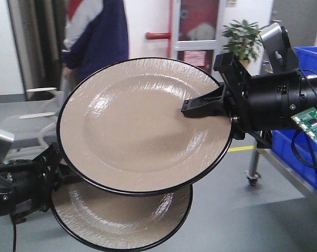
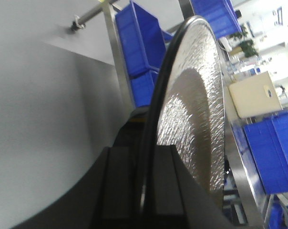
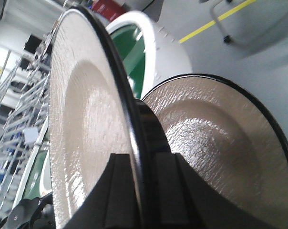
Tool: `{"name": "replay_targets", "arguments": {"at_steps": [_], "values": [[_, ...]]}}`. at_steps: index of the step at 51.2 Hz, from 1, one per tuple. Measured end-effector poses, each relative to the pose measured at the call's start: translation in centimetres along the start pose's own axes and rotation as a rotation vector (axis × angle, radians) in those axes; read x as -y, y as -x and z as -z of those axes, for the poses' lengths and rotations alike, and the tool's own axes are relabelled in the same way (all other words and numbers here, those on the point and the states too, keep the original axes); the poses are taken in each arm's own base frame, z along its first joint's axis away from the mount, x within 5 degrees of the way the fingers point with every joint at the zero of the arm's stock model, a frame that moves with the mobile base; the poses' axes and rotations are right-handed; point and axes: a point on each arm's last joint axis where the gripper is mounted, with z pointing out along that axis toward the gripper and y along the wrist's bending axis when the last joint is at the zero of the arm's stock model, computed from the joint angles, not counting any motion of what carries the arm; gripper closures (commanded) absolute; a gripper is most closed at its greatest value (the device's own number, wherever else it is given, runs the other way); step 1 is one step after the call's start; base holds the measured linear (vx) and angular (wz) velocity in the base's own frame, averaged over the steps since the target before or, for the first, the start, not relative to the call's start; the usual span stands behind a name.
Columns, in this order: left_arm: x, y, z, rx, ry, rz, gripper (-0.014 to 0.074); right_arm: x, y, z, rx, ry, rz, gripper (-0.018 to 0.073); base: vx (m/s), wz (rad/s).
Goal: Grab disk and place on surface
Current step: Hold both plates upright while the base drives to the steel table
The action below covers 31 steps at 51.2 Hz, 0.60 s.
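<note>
Two tan, black-rimmed disks are hanging in the air above the grey floor (image 1: 242, 220), each being gripped by its edge. The right gripper (image 1: 196, 107) is reaching in from the right of the front view and clamping the rim of the upper disk (image 1: 132, 126), which is filling the middle of the frame and facing the camera. In the right wrist view its fingers (image 3: 120, 191) are sitting on either side of that rim at the bottom of the frame, pressed onto the disk.

The left gripper (image 1: 56, 165) is coming in from the lower left and holding the lower disk (image 1: 127, 223), whose top part is being covered by the upper one. In the left wrist view the jaws are pinching its rim at bottom centre, and the disk is running edge-on up the frame, with blue bins (image 2: 144, 52) standing behind it.

The right wrist view is also showing a green conveyor belt (image 3: 134, 52) at upper centre. A person (image 1: 98, 37) in a dark blue jacket is standing at the upper left of the front view — a potted plant (image 1: 242, 34) at the upper right.
</note>
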Motion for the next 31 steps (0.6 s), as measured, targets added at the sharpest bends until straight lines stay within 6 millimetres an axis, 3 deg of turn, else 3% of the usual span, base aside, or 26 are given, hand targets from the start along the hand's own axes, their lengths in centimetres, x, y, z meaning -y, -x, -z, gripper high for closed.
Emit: {"name": "replay_targets", "arguments": {"at_steps": [31], "values": [[0.01, -0.02, 0.0, -0.002, -0.001, 0.0, 0.0595, 0.0, 0.0, 0.0, 0.0, 0.0, 0.0, 0.0566, 0.25, -0.36]]}}
